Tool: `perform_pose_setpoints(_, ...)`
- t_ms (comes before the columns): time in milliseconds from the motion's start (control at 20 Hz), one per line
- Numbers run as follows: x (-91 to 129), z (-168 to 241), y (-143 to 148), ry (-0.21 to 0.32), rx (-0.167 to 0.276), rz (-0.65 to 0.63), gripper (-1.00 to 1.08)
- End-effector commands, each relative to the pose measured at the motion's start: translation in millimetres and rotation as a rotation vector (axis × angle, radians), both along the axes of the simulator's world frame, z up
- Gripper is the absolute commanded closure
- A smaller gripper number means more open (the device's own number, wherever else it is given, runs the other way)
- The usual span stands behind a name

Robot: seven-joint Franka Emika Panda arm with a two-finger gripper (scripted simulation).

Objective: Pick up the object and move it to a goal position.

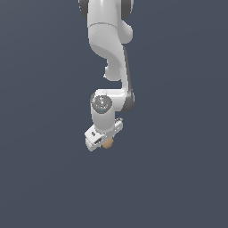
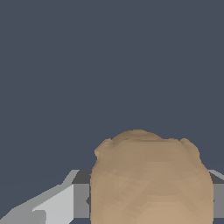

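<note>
A: Holding anything yet?
B: Yes, our gripper (image 1: pixel 103 143) grasps the lumpy tan object, just below centre frame, directly between our fingers (image 2: pixel 52 205).
A: Then we carry it goalward; no goal marker shows.

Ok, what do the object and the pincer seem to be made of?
Object: tan-brown, matte, with faint mottling and no shine; perhaps wood or clay, but a render leaves it open. Pincer: smooth white and grey shells with soft highlights, like painted plastic or metal.
</note>
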State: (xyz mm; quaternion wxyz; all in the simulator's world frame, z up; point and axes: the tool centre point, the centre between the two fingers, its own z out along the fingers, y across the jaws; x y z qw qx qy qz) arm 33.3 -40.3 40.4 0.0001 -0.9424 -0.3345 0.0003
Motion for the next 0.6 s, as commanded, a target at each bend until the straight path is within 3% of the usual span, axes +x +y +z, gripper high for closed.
perform_pose_setpoints(0, 0.4, -0.6, 0.0, -0.001, 0.000, 0.000, 1.08)
perform_pose_setpoints(550, 0.0, 0.2, -0.6, -0.001, 0.000, 0.000, 1.08)
